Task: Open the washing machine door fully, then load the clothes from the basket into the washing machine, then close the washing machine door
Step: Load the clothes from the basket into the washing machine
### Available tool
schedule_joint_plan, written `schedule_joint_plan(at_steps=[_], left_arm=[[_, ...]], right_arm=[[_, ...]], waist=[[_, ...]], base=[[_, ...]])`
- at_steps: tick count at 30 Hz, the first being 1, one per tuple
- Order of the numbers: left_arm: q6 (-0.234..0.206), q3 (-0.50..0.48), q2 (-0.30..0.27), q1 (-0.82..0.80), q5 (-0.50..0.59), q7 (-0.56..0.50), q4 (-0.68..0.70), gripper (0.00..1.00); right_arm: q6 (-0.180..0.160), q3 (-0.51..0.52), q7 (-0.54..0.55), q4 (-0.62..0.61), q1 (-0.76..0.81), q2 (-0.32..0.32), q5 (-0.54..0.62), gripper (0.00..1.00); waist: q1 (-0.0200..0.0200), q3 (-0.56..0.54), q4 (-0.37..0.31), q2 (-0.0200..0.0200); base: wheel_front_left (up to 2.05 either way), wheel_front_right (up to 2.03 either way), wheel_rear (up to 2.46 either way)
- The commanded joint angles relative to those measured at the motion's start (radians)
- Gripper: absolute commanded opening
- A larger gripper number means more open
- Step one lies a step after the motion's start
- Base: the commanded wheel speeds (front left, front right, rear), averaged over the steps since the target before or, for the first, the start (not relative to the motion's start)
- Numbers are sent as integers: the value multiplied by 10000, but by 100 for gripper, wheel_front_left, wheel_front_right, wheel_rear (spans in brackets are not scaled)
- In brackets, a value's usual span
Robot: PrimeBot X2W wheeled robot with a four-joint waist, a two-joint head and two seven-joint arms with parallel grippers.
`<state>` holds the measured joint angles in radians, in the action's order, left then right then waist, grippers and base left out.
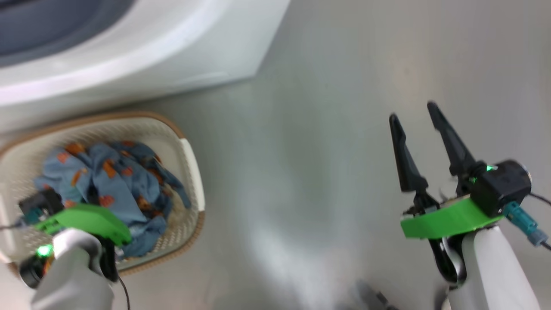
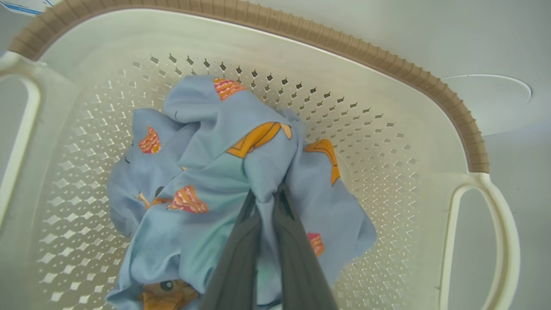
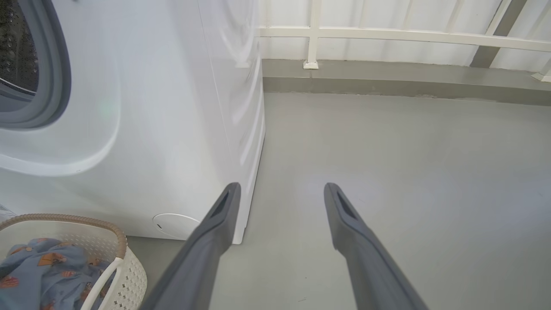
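Clothes (image 2: 206,172): a crumpled heap of light-blue fabric printed with orange figures, lying inside the basket (image 2: 366,129) and covering much of its perforated bottom. The heap is bunched and has no clear long axis. In the head view it spreads from the basket's far left toward its near right corner. One fold is gathered into a narrow ridge that points up along the fingers.

Left gripper (image 2: 267,196): reaches down into the basket from the near side, its two dark fingers pressed together and pinching that ridge of fabric near the middle of the heap.

Basket: cream-white with a brown woven-look rim, standing on the grey floor (image 1: 323,129) just in front of the washing machine (image 3: 163,129). Its handles sit at the left and right ends, so its long axis runs left to right, parallel to the machine's front.

Washing machine: white. Its grey rubber gasket (image 3: 56,73) and the dark drum (image 3: 17,43) behind it are exposed above the basket. The round lower hatch (image 3: 176,224) lies just beyond the basket's right end.

Right gripper (image 1: 413,114): well to the right of the basket, over bare floor, fingers spread wide with nothing between them, pointing away toward a white railing (image 3: 387,34) at the far edge of the floor.
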<state>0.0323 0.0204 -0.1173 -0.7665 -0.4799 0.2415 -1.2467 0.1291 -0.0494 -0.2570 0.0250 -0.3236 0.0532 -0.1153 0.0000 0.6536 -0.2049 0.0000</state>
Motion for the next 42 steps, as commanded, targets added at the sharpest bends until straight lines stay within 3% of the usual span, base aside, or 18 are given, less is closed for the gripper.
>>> schedule_joint_plan(at_steps=[1, 13, 25, 34, 42], left_arm=[[33, -234, -238, 536, -39, 161, 204, 0], [-451, -758, 397, 4138, 687, 200, 4421, 0], [-907, -727, 655, 7255, 1300, 202, 8260, 0], [-1407, -195, 668, 8514, 1226, 202, 9457, 0], [-1543, -39, 669, 8855, 1198, 202, 9704, 0]], right_arm=[[16, -139, -48, -152, 409, 14, 54, 100], [16, 116, -48, 353, 2238, 217, 5, 100], [16, 137, -48, 503, 3454, 446, -88, 100], [16, -21, -48, 544, 3888, 632, -52, 100], [16, -106, -48, 721, 3917, 632, -44, 100]], waist=[[0, -1335, 779, 0], [0, -4174, 1520, 0], [0, -5937, 1749, 0], [0, -6527, 1834, 0], [0, -7014, 2121, 0]], base=[[0, 0, 0], [0, 0, 0], [0, 0, 0], [0, 0, 0], [0, 0, 0]])
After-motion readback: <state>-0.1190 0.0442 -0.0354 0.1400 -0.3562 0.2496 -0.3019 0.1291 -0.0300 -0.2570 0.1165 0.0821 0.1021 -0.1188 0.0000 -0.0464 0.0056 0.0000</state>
